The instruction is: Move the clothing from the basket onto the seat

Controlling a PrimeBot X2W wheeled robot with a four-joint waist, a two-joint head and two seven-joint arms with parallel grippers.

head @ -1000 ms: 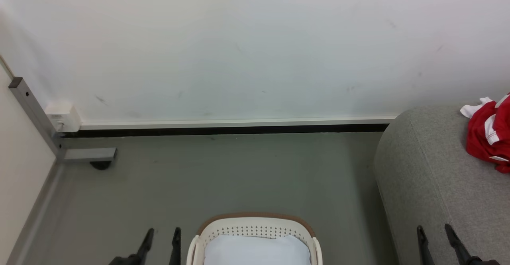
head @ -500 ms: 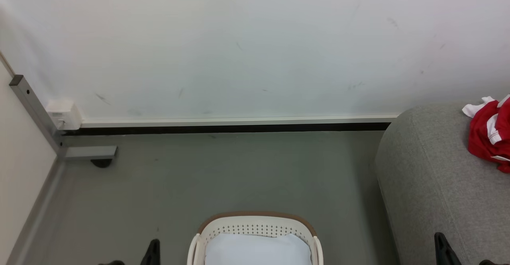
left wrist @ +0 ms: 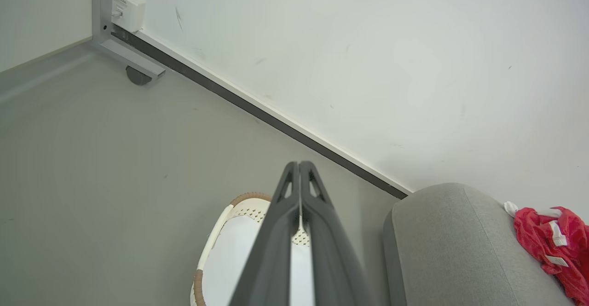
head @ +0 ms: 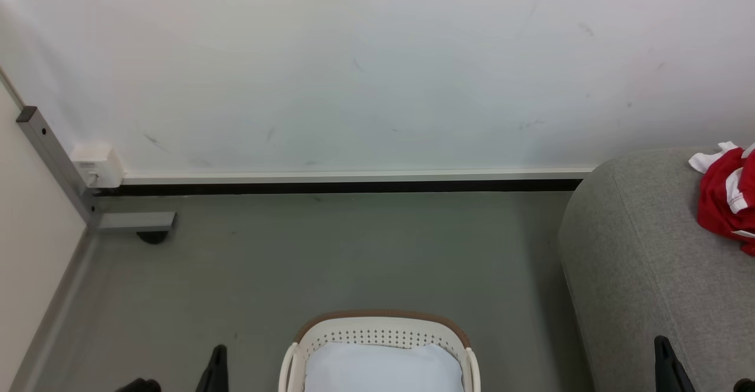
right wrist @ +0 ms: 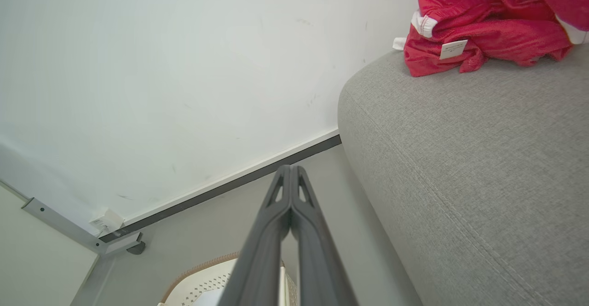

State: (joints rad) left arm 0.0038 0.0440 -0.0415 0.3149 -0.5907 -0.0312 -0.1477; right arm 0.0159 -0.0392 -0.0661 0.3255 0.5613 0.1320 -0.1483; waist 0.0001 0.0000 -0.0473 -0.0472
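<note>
Two claws, my left claw (left wrist: pixel 299 164) and right claw (right wrist: pixel 290 168), are pressed closed and empty, the clothing (right wrist: pixel 487 25) lies on the seat (right wrist: pixel 460 168), the basket (head: pixel 382 320) holds a pale cloth (head: pixel 383 368), so I judge the moving finished and next I should check the basket for leftovers

On the floor (head: pixel 354 250), low in the middle of the head view: laundry basket (head: pixel 380 326), pillow-like cloth (head: pixel 383 368) inside. To its right, apart: sofa (head: pixel 637 262), rounded arm nearest the laundry basket, clothing (head: pixel 726 203) heaped on top. Behind all: wall (head: pixel 377 56). Far left corner: metal post (head: pixel 50 156), small box (head: pixel 97 165) just beside it.
</note>
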